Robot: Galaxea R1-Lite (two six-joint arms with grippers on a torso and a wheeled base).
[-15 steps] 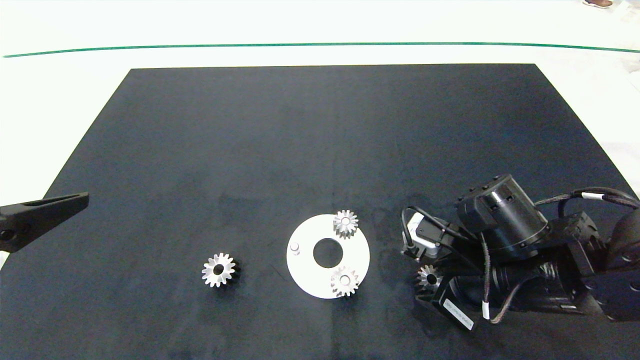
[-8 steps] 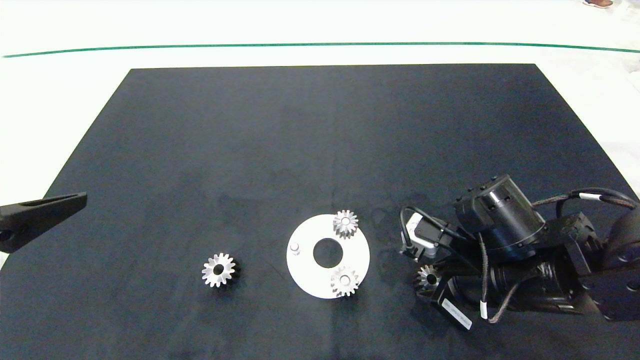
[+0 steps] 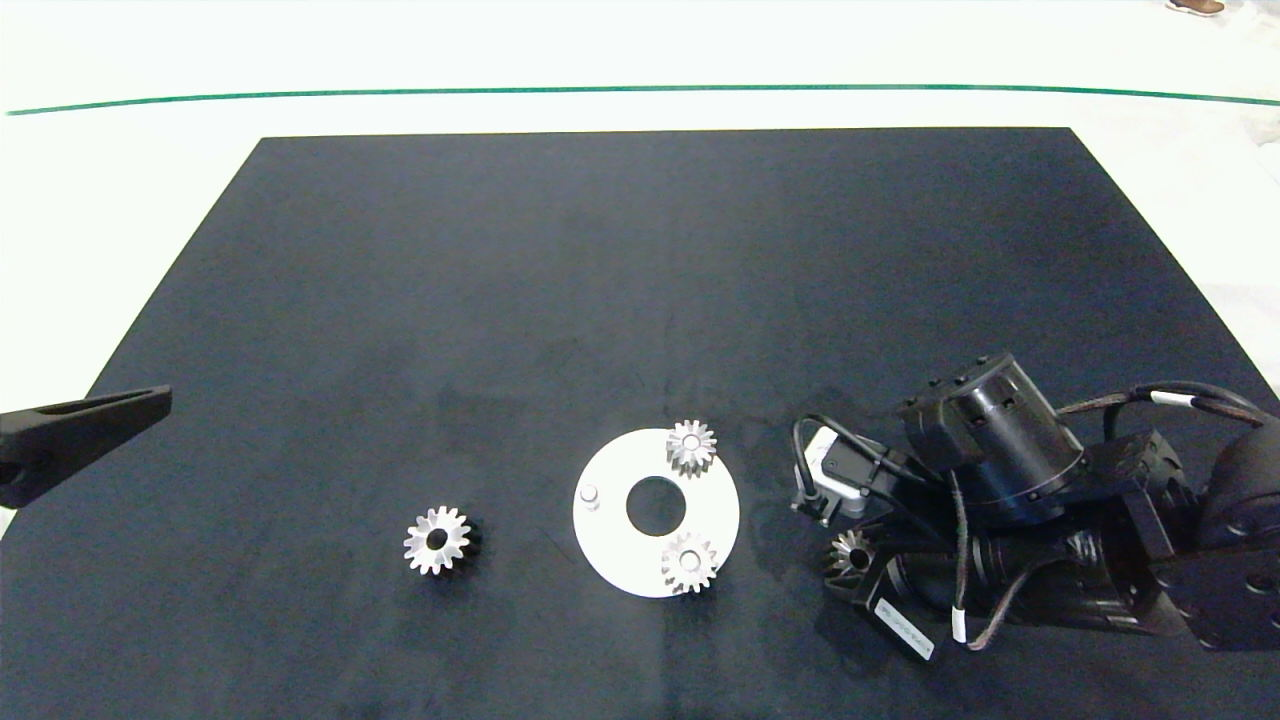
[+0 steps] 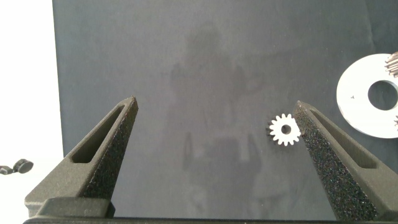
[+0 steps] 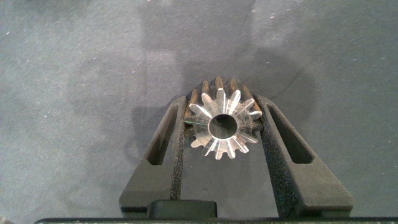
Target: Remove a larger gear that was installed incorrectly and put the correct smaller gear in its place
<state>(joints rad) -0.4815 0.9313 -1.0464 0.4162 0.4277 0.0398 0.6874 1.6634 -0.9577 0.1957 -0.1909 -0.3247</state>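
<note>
The larger gear (image 3: 437, 540) lies flat on the black mat, left of the white disc (image 3: 612, 555); the left wrist view also shows this gear (image 4: 285, 130). Two smaller gears (image 3: 691, 445) (image 3: 689, 562) sit on the disc, and a bare peg (image 3: 590, 495) stands on its left side. My right gripper (image 3: 850, 556) is just right of the disc, shut on a third smaller gear (image 5: 222, 124) held flat between its fingers. My left gripper (image 4: 216, 102) hangs open at the mat's left edge, holding nothing.
The black mat (image 3: 640, 300) covers most of the white table, and a green line (image 3: 640, 88) runs beyond its far edge. A person's shoe (image 3: 1195, 7) shows at the top right. The right arm's body and cables (image 3: 1010, 530) fill the mat's near right corner.
My right gripper, with the smaller gear, has shifted slightly left toward the disc. The left gripper has stayed where it was.
</note>
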